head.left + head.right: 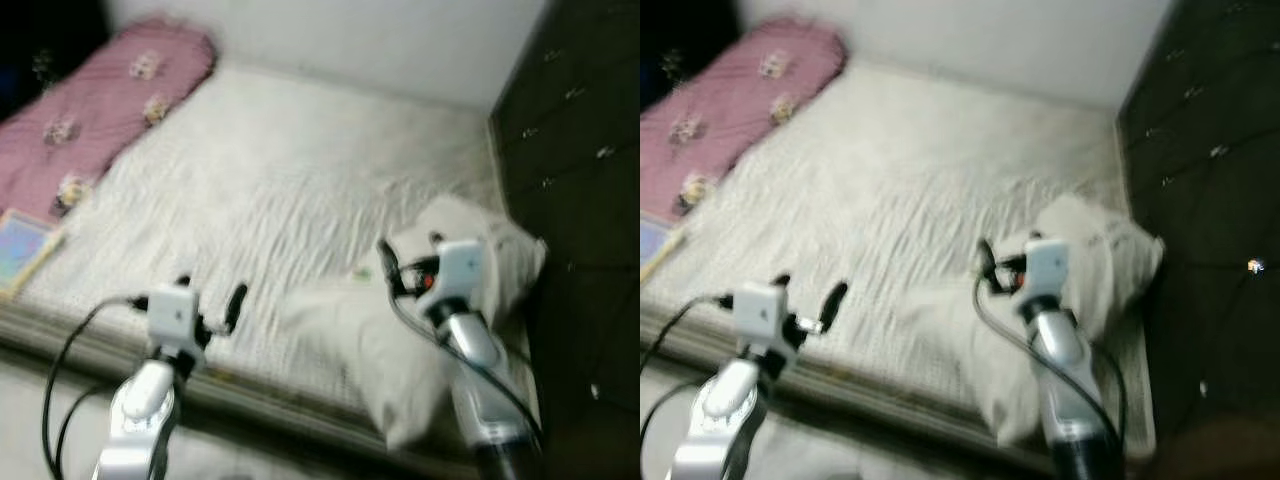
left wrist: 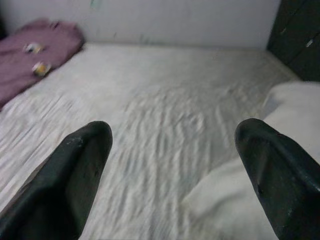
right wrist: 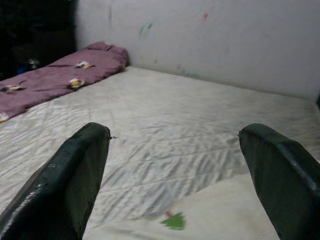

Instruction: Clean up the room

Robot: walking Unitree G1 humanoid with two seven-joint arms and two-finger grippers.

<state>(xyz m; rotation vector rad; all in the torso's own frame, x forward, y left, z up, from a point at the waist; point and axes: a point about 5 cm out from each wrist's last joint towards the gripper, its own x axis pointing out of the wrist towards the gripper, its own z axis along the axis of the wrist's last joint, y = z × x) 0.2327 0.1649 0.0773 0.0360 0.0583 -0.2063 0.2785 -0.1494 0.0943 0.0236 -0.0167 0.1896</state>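
While blurred, left eye view: wide white mattress (image 1: pixel 260 190) running back to a pale wall (image 1: pixel 380 40), with a pink flowered blanket (image 1: pixel 90 110) along the mattress's far left edge and a pale book (image 1: pixel 22 250) just below that blanket at the left rim. Dark padded panel (image 1: pixel 580 180) standing right of the mattress. White pillow (image 1: pixel 400 340) lying crumpled on the mattress's near right corner. Left gripper (image 1: pixel 210 300) raised over the mattress's near edge, fingers spread, holding nothing. Right gripper (image 1: pixel 385 262) raised above the pillow, fingers hard to make out from here.

Right eye view: same bed, with the padded panel's small studs catching light to the mattress's right.

Left wrist view: two black fingers (image 2: pixel 70 175) set wide apart, nothing between them, pointing across the rippled mattress toward the wall; pillow's edge just beside the other finger.

Right wrist view: black fingers (image 3: pixel 75 175) likewise wide apart and empty, above the pillow, whose cover bears a small green mark (image 3: pixel 175 220); blanket far across the mattress.
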